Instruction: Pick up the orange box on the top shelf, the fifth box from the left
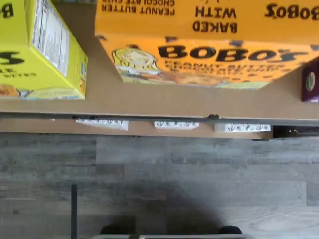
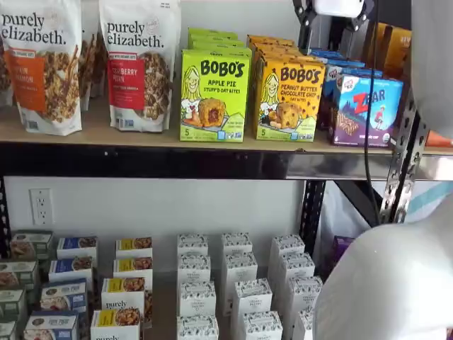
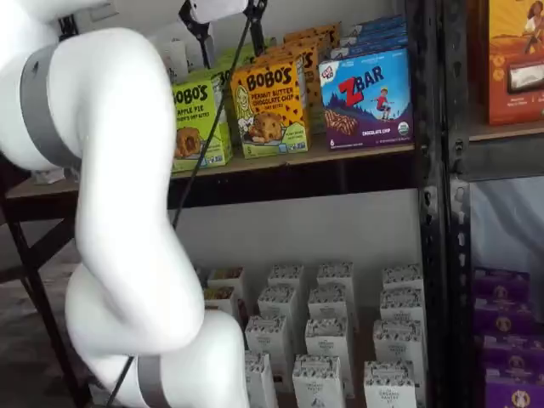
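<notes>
While the orange box (image 2: 289, 99) stands at the front edge of the top shelf (image 2: 141, 134), between the lime-green box (image 2: 214, 93) and the Zbar box (image 2: 364, 110), my pincer (image 2: 338, 18) hangs above its row, jaws spread wide and empty, lined up for a downward reach.

The arm (image 3: 119, 212) is built of thick, rounded, glossy white segments, bulbous at the joints. A grey band rings one upper segment and another grey band rings a lower one near the base. A thin black cable (image 3: 200, 161) runs alongside the arm up toward the wrist. In both shelf views the hand (image 2: 338, 14) shows a white body with black fingers (image 2: 306, 25) beneath it. In a shelf view, more smooth white casing fills the corner (image 2: 396, 283).
</notes>
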Motion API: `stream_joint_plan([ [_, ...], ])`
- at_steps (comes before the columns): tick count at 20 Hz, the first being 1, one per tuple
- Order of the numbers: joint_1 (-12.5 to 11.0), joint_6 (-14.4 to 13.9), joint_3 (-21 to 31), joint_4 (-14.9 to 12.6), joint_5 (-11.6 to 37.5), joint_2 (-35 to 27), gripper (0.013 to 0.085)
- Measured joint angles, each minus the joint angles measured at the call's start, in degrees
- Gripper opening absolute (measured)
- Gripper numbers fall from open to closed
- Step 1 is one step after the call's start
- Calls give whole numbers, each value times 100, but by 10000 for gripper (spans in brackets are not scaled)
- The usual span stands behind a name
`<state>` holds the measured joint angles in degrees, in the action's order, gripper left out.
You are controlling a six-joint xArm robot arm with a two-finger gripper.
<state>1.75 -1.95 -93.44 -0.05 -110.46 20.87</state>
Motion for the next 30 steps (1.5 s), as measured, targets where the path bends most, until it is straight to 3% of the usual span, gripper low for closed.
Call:
stream_joint_plan([
  [20,163,-134,-1381,-77,83,-1502,850],
  [30,15,-19,-1916,18,85,-2075,850],
])
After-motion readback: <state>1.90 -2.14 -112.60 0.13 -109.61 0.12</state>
